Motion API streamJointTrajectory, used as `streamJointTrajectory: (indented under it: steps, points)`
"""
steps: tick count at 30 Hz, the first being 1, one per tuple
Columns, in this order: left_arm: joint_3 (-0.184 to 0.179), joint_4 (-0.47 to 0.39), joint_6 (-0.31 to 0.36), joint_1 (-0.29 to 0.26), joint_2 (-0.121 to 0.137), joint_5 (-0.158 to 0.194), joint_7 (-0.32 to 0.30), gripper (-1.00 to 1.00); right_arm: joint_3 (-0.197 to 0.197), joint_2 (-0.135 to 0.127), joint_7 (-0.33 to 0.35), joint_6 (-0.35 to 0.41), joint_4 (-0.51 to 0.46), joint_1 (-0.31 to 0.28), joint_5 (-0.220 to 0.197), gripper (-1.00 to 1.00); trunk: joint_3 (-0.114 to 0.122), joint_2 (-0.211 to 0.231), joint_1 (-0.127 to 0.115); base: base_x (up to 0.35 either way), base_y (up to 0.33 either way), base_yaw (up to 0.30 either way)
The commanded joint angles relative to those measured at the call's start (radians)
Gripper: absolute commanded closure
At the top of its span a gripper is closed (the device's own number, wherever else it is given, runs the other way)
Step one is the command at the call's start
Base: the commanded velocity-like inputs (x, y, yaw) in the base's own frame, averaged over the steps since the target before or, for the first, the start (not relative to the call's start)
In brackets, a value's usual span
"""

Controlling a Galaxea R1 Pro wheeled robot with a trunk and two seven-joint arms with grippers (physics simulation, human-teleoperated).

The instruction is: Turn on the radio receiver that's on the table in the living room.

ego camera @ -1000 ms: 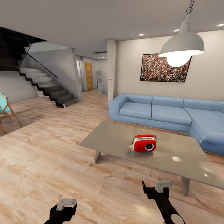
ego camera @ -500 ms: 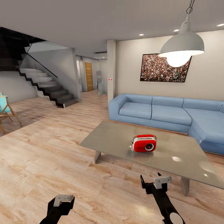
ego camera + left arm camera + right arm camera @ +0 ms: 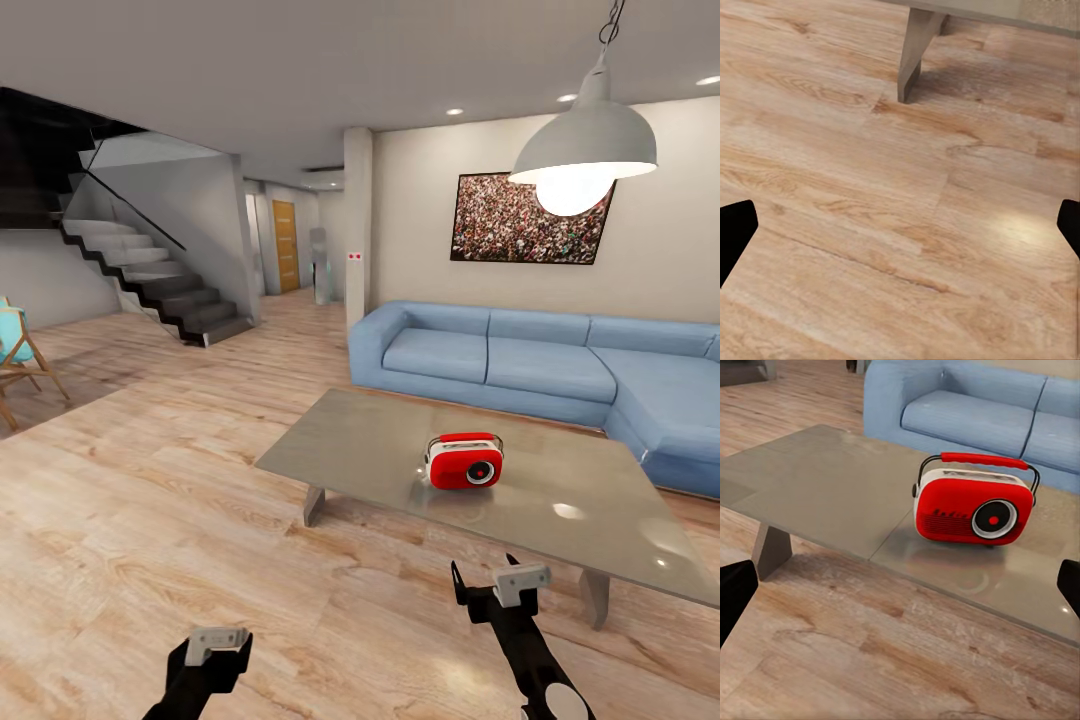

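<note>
The radio receiver (image 3: pixel 464 461) stands upright on the coffee table (image 3: pixel 360 450), near the middle of its glossy grey top and closer to the table's near edge than to the blue sofa (image 3: pixel 530 365) behind it. Its red front with the round dial faces the robot; the right wrist view shows the dial clearly, with a red-wrapped wire handle arching over the white top.

It looks like a small, rigid, light plastic shell, so it would probably skid on that slick top if pushed. A steady press on the dial or front, perhaps with the body braced, seems safer than a hard poke; the handle is the obvious place to lift it.

The right gripper (image 3: pixel 490 592) hovers above the floor just short of the table's near edge, fingers spread wide with nothing between them. The left gripper (image 3: pixel 215 648) hangs lower over bare planks, also spread and empty.

No separate power switch is visible. The radio's back and far side are hidden, and the sofa's right end is cut off.
</note>
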Motion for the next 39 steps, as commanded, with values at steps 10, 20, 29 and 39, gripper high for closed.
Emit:
streamJointTrajectory:
  steps: [10, 20, 29, 39]
  points:
    - [0.000, 0.003, 0.000, 0.000, -0.005, 0.000, -0.001, -1.00, 0.000, 0.000, 0.001, 0.000, 0.000, 0.000, 0.000, -1.00, 0.000, 0.000, 0.000, 0.000, 0.000, 0.000]
    - [0.001, 0.013, 0.000, 0.000, -0.006, 0.000, -0.001, -1.00, 0.001, 0.001, 0.002, 0.000, 0.000, 0.000, -0.001, -1.00, 0.000, 0.000, 0.000, 0.000, 0.000, 0.000]
    - [0.001, 0.014, 0.000, 0.000, -0.006, 0.000, -0.001, -1.00, 0.001, 0.001, 0.003, 0.000, 0.000, 0.000, -0.002, -1.00, 0.002, 0.000, 0.000, 0.000, 0.000, -0.094]
    - [0.001, 0.014, 0.000, 0.000, -0.006, 0.000, -0.001, -1.00, 0.000, 0.001, 0.003, 0.000, 0.000, 0.000, -0.002, -1.00, 0.009, 0.000, 0.000, 0.000, 0.000, -0.245]
